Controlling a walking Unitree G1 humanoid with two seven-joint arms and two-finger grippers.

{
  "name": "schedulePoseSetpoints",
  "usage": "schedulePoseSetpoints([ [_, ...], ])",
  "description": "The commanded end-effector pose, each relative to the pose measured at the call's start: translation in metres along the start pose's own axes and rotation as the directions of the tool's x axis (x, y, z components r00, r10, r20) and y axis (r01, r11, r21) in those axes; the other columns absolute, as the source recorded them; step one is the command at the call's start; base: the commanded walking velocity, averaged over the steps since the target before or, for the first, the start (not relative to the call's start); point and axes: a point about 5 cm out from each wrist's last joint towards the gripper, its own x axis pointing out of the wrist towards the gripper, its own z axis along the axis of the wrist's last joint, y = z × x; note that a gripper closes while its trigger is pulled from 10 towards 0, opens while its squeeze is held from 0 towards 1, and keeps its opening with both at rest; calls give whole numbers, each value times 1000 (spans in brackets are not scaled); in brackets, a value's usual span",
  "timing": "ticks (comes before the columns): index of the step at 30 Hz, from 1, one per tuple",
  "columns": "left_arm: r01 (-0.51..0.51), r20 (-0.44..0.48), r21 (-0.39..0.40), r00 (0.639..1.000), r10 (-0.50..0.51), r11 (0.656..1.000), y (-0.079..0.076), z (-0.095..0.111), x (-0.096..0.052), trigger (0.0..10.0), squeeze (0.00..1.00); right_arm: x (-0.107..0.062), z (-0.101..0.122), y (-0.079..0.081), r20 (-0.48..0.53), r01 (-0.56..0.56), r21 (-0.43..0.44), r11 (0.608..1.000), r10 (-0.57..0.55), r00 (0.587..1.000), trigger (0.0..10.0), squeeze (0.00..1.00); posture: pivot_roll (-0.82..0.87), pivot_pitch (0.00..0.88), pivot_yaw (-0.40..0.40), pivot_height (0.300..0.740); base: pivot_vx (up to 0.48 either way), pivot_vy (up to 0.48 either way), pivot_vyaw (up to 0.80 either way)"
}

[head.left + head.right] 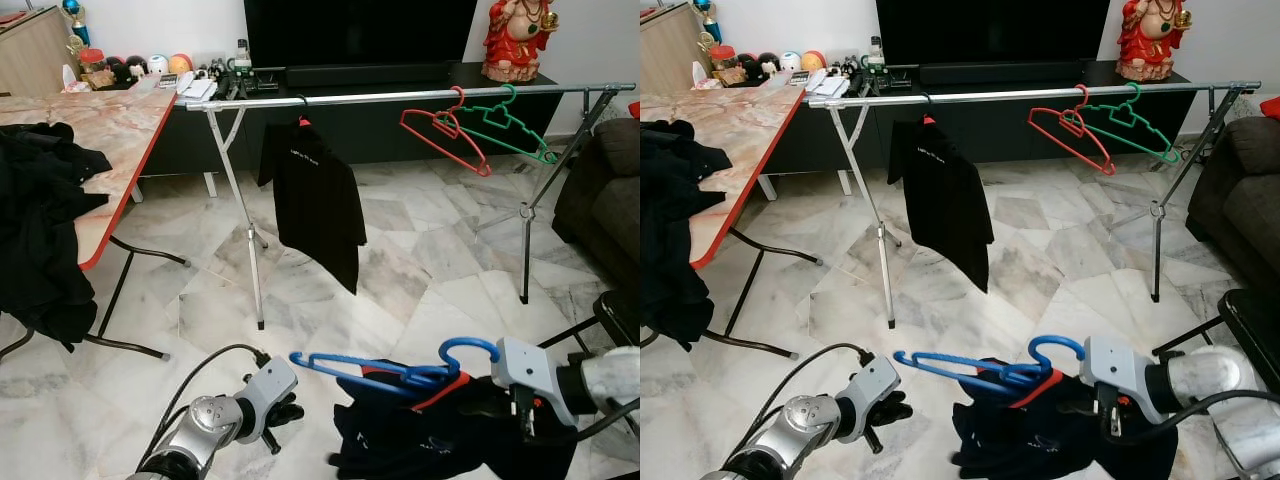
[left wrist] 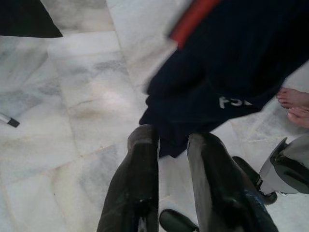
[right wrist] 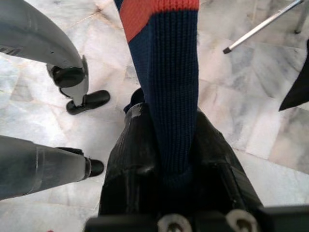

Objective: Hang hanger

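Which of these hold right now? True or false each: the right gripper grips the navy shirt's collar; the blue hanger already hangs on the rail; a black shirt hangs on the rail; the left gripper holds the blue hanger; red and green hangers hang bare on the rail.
1. The right gripper grips the navy shirt at its collar. True.
2. The blue hanger is on the rail. False: it is low, in front of the robot, in the navy shirt.
3. A black shirt hangs on the rail. True.
4. The left gripper holds the blue hanger. False: its fingers are open, with nothing between them.
5. The red hanger and green hanger hang bare on the rail. True.
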Motion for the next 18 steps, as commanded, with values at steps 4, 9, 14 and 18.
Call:
schedulePoseSetpoints([
  [4,-36,31,-11,999,37,999,3,3,0,10000,1000,-10,17,-2,22,-27,-55,998,28,999,0,0,-94,50,-9,740,0,0,0],
  [9,-32,46,-16,998,33,999,2,6,1,10000,1000,-6,18,0,18,-53,-70,996,54,998,0,0,-95,38,-10,740,0,0,0],
  [14,61,49,-23,997,-60,998,-6,5,3,10000,1000,-2,27,-2,34,-56,-97,994,60,998,0,0,-96,28,-10,740,0,0,0],
  [18,80,41,-7,996,-79,997,-8,5,3,10000,1000,1,31,-1,43,-68,-114,991,73,996,0,0,-93,23,-11,740,0,0,0],
])
